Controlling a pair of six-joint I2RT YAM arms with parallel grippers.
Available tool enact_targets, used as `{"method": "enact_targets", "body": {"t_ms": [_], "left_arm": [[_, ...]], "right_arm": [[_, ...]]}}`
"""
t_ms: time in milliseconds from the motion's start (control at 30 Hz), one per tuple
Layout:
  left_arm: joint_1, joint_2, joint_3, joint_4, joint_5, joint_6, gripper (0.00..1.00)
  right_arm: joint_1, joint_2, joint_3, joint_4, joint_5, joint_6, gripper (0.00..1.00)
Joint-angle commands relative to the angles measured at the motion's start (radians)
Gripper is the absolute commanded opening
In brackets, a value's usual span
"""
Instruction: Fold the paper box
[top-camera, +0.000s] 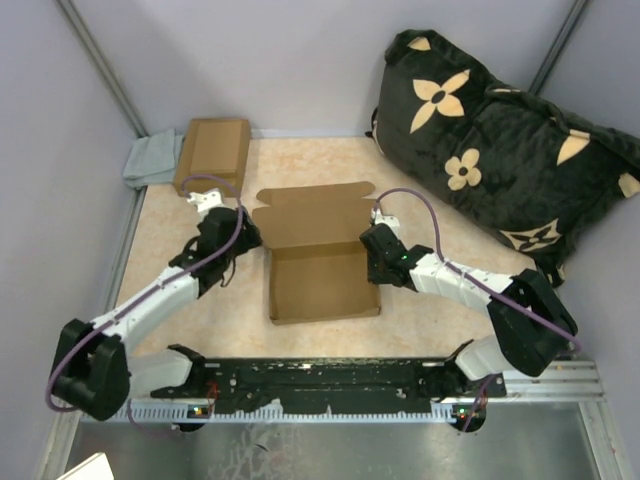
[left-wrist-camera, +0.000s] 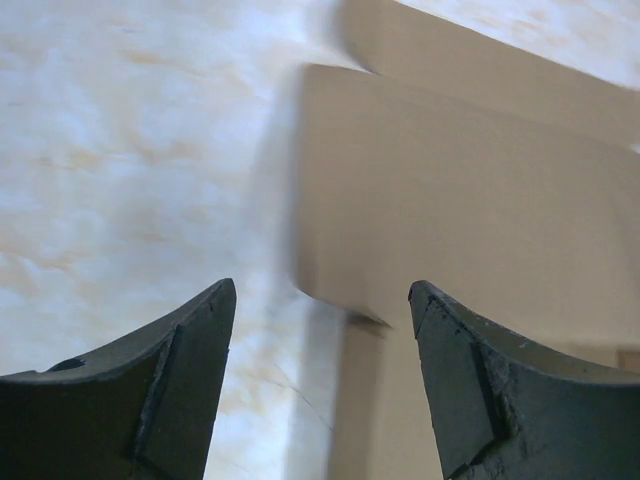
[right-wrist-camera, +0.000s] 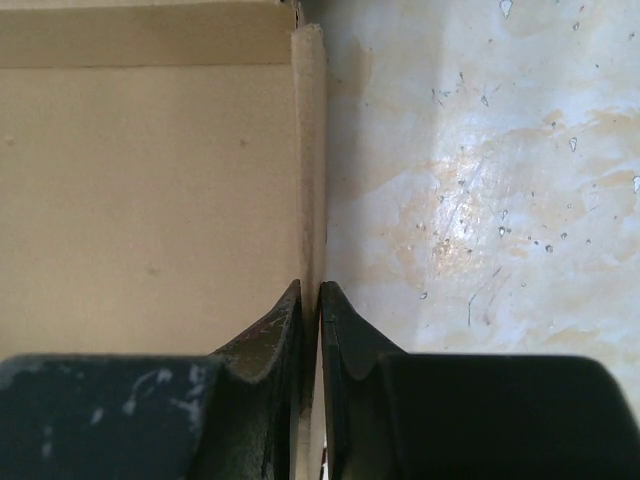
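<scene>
Overhead view, with both wrist views. The paper box (top-camera: 322, 268) is sitting open near the middle of the tabletop (top-camera: 420, 170). Its shallow tray is facing up, and its lid is lying back flat toward 12 o'clock.

I am holding the right gripper (top-camera: 372, 256) at the 3 o'clock wall of the tray. In the right wrist view, that gripper (right-wrist-camera: 320, 300) is pinching the thin upright side wall. Its two fingers are pressing nearly together, one inside the paper box (right-wrist-camera: 150, 180) and one outside over the tabletop (right-wrist-camera: 480, 200).

I am keeping the left gripper (top-camera: 243, 232) at the 10 o'clock corner of the box, where the tray is meeting the lid. In the left wrist view, this gripper (left-wrist-camera: 320, 292) is standing wide apart and gripping nothing. A tan panel of the paper box (left-wrist-camera: 450, 190) is lying ahead of the fingers. The panel is the lid, but that view is blurring, so I cannot tell whether the right-hand finger is touching it.

A smaller cardboard box (top-camera: 212, 152) is resting closed at 11 o'clock, beside a grey cloth (top-camera: 150, 160). A black cushion (top-camera: 500, 140) with tan flower shapes is leaning at 2 o'clock, well apart from the paper box.
</scene>
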Motion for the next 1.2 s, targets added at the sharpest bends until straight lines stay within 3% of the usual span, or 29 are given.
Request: {"method": "enact_targets", "body": {"t_ms": [0,267,633,1033,1167], "left_arm": [[0.195,0.094,0.013,0.09,0.223,-0.003,0.77],[0.334,0.319,0.043,0.256,0.496,-0.081,0.75],[0.349,0.424,0.096,0.364,0.653,-0.071,0.68],[0.337,0.425,0.142,0.345,0.669,-0.034,0.58],[0.298,0.44,0.184,0.31,0.638,0.02,0.46]], "right_arm": [[0.002,-0.018,0.002,0.056,0.009,0.031,0.11],[0.002,-0.035,-0.008,0.086,-0.048,0.011,0.16],[0.002,-0.033,-0.018,0.091,-0.061,-0.014,0.19],[0.002,0.016,0.004,0.094,-0.085,-0.047,0.2],[0.002,0.021,0.019,0.091,-0.098,-0.059,0.2]]}}
